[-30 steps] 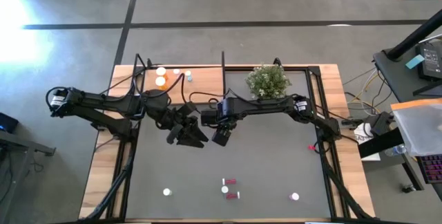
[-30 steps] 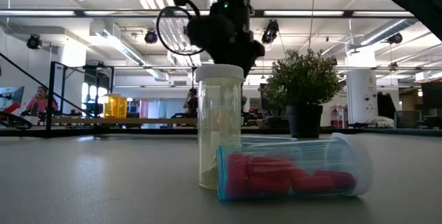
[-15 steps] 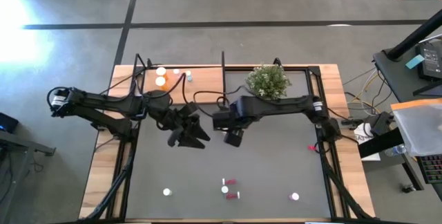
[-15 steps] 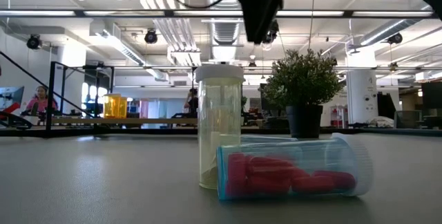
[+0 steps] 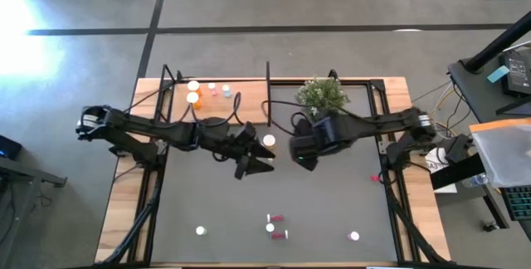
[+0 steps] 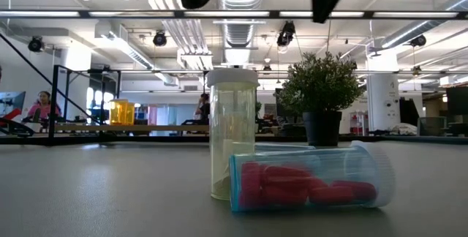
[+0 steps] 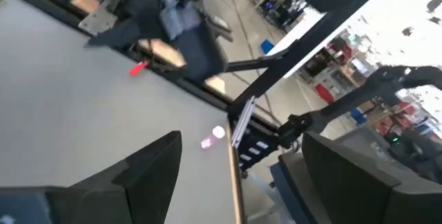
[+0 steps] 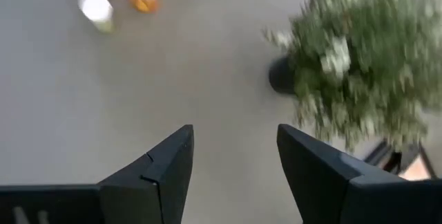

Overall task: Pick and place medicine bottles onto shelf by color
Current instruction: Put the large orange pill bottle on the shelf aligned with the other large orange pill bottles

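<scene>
My left gripper [image 5: 253,163] and my right gripper [image 5: 303,149] hang open and empty above the middle of the grey mat; their fingers also show spread in the left wrist view [image 7: 242,137] and the right wrist view [image 8: 235,128]. A white-capped bottle [image 5: 268,140] stands on the mat between them. The wooden shelf [image 5: 241,93] at the far left carries two orange bottles [image 5: 193,91] and two small ones [image 5: 218,90]. Near the front edge, a yellow bottle [image 6: 232,134] stands upright and a bottle of red pills [image 6: 307,182] lies on its side against it.
A potted plant [image 5: 322,95] stands at the far edge, just beyond my right arm. Loose bottles rest on the mat near the front edge [image 5: 200,231] [image 5: 354,237], and a red one [image 5: 375,177] lies at the right. A thin dark upright [image 5: 268,74] ends the shelf.
Both grippers have gone toward the table's right edge, the right one farther and a little toward the far edge. They have left the low view's middle and now show only at its top. The white-capped bottle between them now shows; the right arm covered that spot before.
</scene>
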